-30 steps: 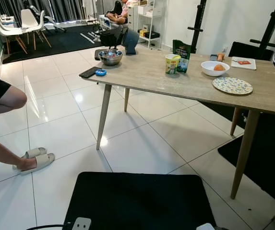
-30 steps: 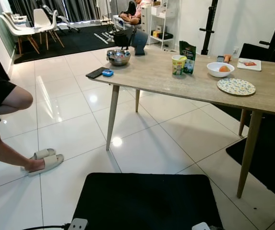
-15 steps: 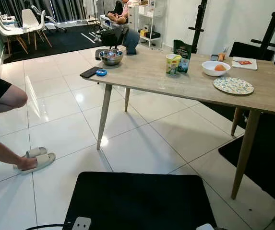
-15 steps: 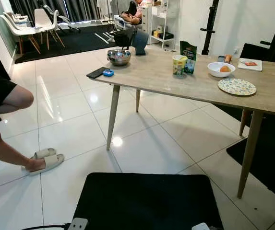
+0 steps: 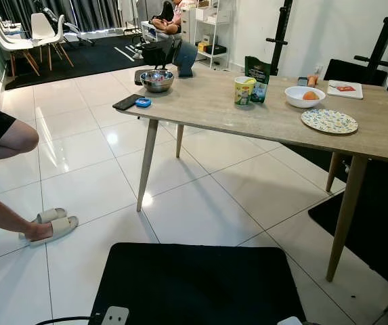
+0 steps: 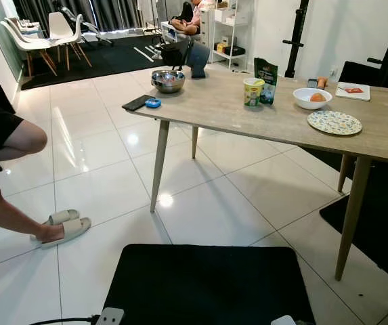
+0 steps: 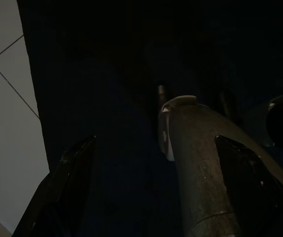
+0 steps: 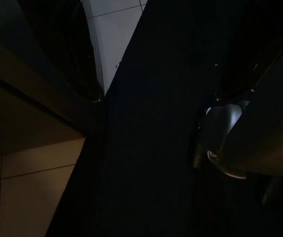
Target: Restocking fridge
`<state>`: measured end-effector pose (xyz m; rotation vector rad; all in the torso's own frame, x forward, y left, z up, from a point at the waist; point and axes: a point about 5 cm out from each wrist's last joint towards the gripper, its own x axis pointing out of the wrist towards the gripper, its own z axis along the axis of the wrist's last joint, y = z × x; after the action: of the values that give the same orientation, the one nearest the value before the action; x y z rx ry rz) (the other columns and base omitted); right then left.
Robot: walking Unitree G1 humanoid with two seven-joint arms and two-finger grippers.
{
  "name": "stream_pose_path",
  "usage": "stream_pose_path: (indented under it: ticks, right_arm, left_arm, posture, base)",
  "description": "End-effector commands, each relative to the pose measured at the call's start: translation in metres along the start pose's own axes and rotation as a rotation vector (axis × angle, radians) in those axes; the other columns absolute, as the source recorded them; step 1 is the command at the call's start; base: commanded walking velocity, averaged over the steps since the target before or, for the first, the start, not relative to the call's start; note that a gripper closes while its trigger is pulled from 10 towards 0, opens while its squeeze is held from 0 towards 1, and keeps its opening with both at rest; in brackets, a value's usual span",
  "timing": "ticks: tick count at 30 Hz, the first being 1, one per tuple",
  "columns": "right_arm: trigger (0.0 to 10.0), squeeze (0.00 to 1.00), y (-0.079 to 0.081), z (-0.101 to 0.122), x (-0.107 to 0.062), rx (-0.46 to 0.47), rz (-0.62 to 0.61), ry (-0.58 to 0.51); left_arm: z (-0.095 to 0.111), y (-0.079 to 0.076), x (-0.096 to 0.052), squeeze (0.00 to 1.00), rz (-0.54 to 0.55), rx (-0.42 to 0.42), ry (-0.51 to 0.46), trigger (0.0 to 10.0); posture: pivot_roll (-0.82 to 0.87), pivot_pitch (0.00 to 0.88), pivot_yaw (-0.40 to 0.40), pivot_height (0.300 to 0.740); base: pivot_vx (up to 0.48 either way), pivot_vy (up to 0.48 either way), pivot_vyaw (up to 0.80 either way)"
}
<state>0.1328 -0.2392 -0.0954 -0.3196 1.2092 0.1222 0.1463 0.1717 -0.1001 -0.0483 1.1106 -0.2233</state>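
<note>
In the left eye view, the wooden surface [image 5: 282,112] carried the likely goods for the fridge. Taking the yellow-green tub [image 5: 244,90] as landmark: a dark green pouch [image 5: 257,76] stood touching it on the far side, a white bowl [image 5: 304,97] holding an orange fruit [image 5: 309,95] sat well to its right, and a patterned plate [image 5: 328,121] lay nearer than that bowl. A steel mixing bowl [image 5: 156,80] stood well left of the tub, near the surface's corner, with a black phone [image 5: 126,101] and a small blue object [image 5: 142,102] beside it. A person's leg in a slipper [image 5: 53,227] rested on the white tile floor [image 5: 99,183], far left of the tub.

The right eye view showed the same layout, with a black mat [image 6: 207,284] on the floor at the robot's feet.

In the left wrist view, the left hand [image 7: 156,197] hung over the dark mat, its 2 fingers spread wide and holding nothing.

The right wrist view was dim, but showed the right hand open over the dark mat, holding nothing.

By my judgement the tub is light, rigid and smooth, best taken around its middle; the pouch may dent if squeezed; the fruit bowl is breakable.
</note>
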Motion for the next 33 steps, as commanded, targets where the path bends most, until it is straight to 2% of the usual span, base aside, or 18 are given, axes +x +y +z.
stream_pose_path:
  ticks: [1,13,33]
  right_arm:
    - [10.0,0.00,-0.0011,0.0020,0.0000,-0.003,0.003,0.001]
    - [10.0,0.00,-0.0011,-0.0005,-0.0002,-0.018,0.007,0.010]
    - [10.0,0.00,0.0005,0.0022,0.0003,-0.017,0.011,0.007]
  left_arm:
    - [0.0023,-0.0040,0.0014,0.00,-0.011,0.005,-0.001,10.0]
    - [0.0013,-0.0029,0.0010,0.00,-0.020,0.032,0.018,10.0]
    - [0.0015,-0.0017,0.0004,0.00,-0.031,0.041,0.018,10.0]
  posture:
    - [-0.04,0.000,0.026,0.740]
    - [-0.04,0.000,0.024,0.740]
    - [-0.04,0.000,0.028,0.740]
  base:
    - [0.000,0.000,0.00]
    - [0.000,0.000,0.00]
    - [0.323,0.000,0.00]
